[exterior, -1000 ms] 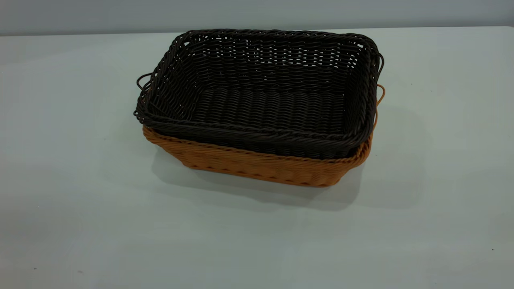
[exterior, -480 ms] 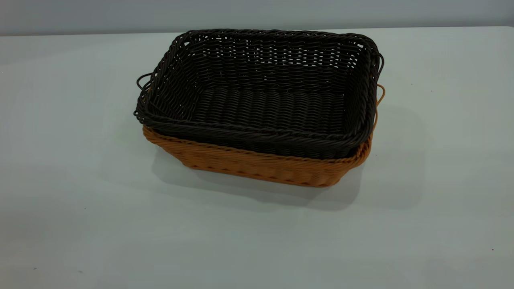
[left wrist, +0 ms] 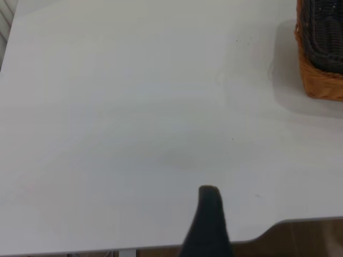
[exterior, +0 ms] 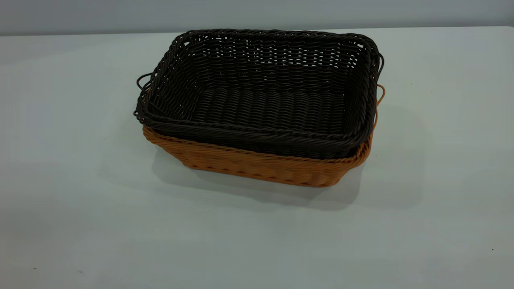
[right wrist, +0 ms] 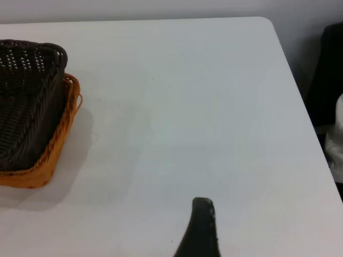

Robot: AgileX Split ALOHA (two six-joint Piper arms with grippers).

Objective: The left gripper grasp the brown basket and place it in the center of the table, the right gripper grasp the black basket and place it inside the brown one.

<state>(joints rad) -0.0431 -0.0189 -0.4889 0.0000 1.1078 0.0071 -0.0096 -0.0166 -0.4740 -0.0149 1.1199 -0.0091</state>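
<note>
Neither basket has moved since the earlier frames: the black basket (exterior: 257, 92) sits nested inside the brown basket (exterior: 261, 166) near the table (exterior: 80, 200) centre, long axis running nine to three o'clock. Left gripper (left wrist: 209, 222) hangs over the table's left edge, baskets well apart toward one o'clock; its spread cannot be told. Right gripper (right wrist: 199, 227) mirrors it at the right, baskets toward ten o'clock, equally unreadable. Judged from this, the task looks complete.
</note>
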